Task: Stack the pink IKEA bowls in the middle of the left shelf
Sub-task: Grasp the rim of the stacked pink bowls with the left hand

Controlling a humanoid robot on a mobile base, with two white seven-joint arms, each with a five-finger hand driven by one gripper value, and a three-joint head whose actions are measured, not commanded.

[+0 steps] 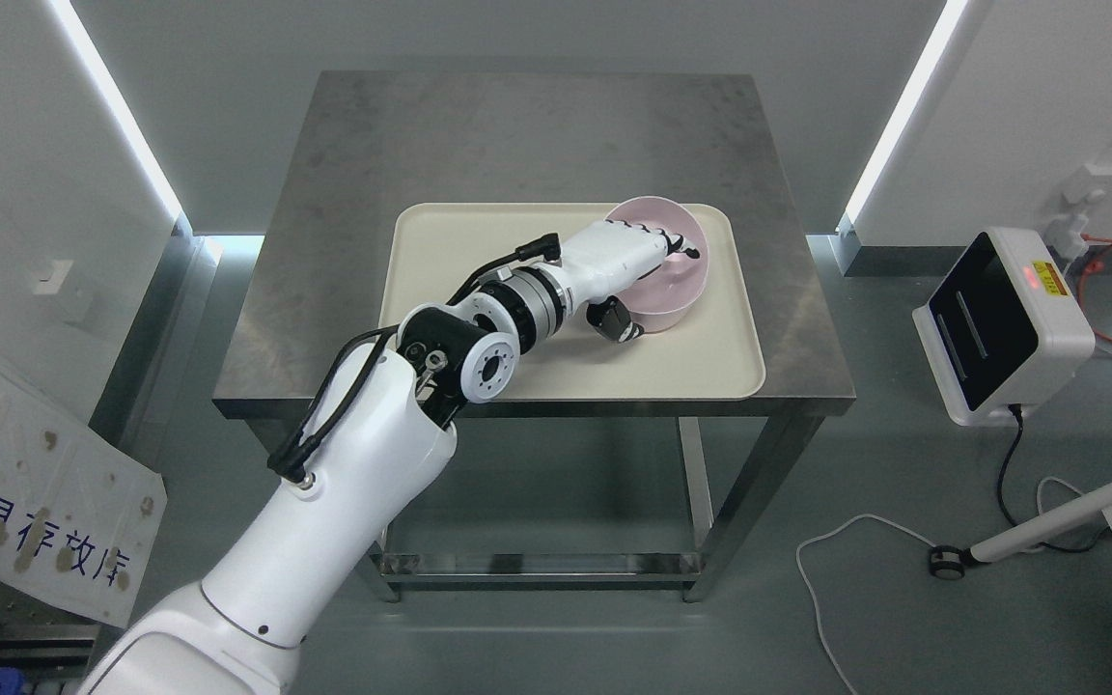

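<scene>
- Head view: a grey room with white walls and two slanting light strips frames a steel table (537,135) standing at the centre of the frame.
- A cream tray (479,241) lies on the table's near half, long side across the picture.
- A pink bowl (689,290) sits upright in the tray's upper right corner.
- The left arm rises from the lower left of the frame, and the left hand (628,275) reaches the bowl.
- Its fingers (677,241) hook over the near rim into the bowl while the thumb presses the outer wall, so the hand grips the bowl's side.
- A white device with a dark screen (995,323) stands on the floor at centre right, cables trailing beside it.
- A printed white board (25,483) leans at lower left.
</scene>
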